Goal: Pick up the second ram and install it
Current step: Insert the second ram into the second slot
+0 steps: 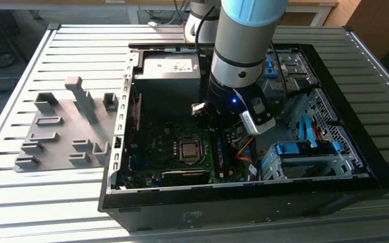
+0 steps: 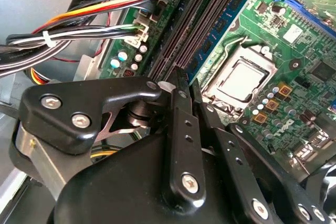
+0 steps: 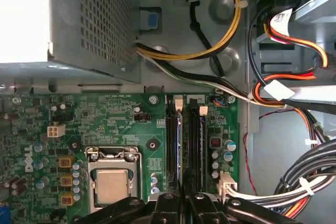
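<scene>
The gripper (image 3: 181, 203) looks clamped shut on the second ram (image 3: 179, 145) over the motherboard's slots, a light, stiff, fragile stick best pinched by its edges.

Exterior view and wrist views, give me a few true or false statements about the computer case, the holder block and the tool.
1. The computer case lies open on the slatted table. True.
2. The grey holder block sits inside the case. False: it lies on the table outside the case, at the exterior view's left.
3. The tool is down at the motherboard's memory slots. True.
4. A cooler covers the processor. False: its metal top is bare.
5. A blue-green ram stick stands in a slot. True.
</scene>
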Controlling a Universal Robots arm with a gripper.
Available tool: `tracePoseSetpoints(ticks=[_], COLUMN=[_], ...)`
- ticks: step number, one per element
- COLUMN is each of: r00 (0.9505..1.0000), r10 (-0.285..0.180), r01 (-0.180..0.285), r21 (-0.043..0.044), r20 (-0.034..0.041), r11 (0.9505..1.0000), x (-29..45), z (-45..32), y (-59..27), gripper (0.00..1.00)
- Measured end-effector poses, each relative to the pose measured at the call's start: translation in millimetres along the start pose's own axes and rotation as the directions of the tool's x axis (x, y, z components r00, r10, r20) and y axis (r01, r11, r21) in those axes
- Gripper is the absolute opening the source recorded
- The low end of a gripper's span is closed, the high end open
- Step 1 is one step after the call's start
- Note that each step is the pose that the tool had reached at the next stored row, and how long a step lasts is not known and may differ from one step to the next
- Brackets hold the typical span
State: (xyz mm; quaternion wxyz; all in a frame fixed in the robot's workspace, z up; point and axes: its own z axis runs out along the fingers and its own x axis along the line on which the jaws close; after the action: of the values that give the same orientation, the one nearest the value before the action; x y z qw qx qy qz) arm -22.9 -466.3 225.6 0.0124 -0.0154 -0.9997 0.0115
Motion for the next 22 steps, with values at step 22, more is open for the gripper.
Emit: tracePoseSetpoints(ticks=[22], r00=[1.0], r10=[0.002], r01=[-0.002], r21=[-0.0118], r20=[-0.0002], r11=[0.9999], x=[-3.0], z=[7.4], y=[-6.5], gripper=[0.14])
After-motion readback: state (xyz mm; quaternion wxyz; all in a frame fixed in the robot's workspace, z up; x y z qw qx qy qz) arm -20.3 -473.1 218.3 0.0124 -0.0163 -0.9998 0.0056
